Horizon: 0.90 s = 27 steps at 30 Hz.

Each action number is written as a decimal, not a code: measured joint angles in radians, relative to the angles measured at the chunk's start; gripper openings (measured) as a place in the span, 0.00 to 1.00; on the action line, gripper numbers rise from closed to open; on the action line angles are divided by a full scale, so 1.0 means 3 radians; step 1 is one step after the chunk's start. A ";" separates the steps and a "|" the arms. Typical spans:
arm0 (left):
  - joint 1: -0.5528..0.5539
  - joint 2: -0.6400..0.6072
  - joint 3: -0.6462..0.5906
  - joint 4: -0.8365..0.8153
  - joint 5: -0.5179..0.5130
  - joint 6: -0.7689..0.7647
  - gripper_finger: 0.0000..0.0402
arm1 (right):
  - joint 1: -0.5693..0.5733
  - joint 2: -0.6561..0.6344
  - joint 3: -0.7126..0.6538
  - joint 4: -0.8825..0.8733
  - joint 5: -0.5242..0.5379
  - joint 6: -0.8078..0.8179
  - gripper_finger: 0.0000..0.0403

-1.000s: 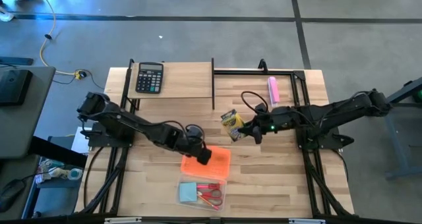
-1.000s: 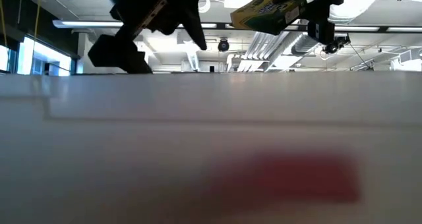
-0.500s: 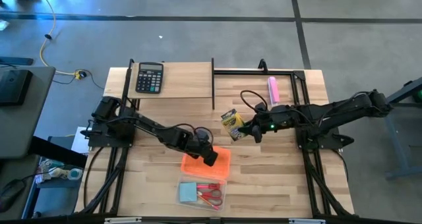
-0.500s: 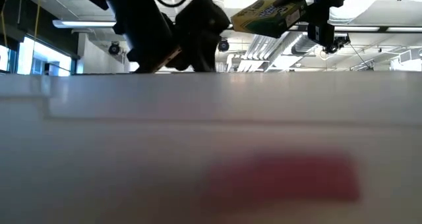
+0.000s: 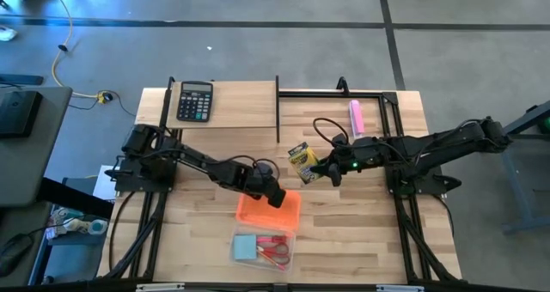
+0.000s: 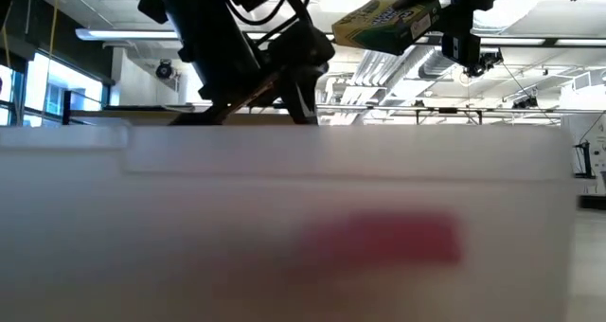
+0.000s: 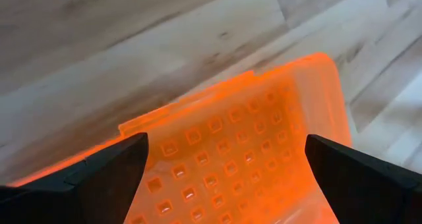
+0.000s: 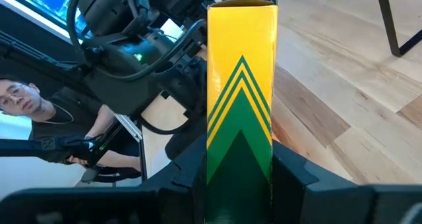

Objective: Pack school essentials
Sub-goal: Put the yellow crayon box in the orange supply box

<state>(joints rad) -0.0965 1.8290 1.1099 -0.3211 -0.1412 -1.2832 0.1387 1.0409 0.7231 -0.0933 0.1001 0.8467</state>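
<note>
The yellow-green box (image 5: 301, 163) is clamped between the fingers of the right gripper (image 5: 320, 170) and held in the air, clear of the table (image 5: 361, 232); in the right wrist view the box (image 8: 241, 99) stands upright between the two dark fingers (image 8: 293, 174), its green chevrons pointing away from the wrist. A pink bar (image 5: 355, 117) lies on the table well behind this gripper, and a calculator (image 5: 195, 100) is seen at the far corner on the left arm's side.

The left gripper (image 5: 273, 195) is positioned at the far edge of an orange lid (image 5: 277, 213), with its fingers (image 7: 105, 168) spread wide over the lid's dimpled surface (image 7: 244, 158); nothing is held between them. Just beyond this gripper, toward the table's front edge, a clear container (image 5: 262, 250) is found, in which the light-blue notepad (image 5: 245, 250) and the red-handled scissors (image 5: 275, 253) are lying side by side.
</note>
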 joint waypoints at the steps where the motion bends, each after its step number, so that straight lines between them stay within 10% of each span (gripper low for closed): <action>1: 0.0014 0.0000 0.0000 -0.0004 -0.0001 0.0016 0.99 | 0.0000 0.0000 0.0000 0.0000 -0.0001 -0.0004 0.26; 27: 0.0442 -0.0040 0.0001 -0.0307 -0.0005 0.0293 0.99 | 0.0009 -0.0003 0.0000 -0.0002 -0.0172 -0.0060 0.26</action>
<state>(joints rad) 0.0361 1.8170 1.1103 -0.4133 -0.1428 -1.1953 0.1415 1.0401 0.7231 -0.0940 0.0486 0.8288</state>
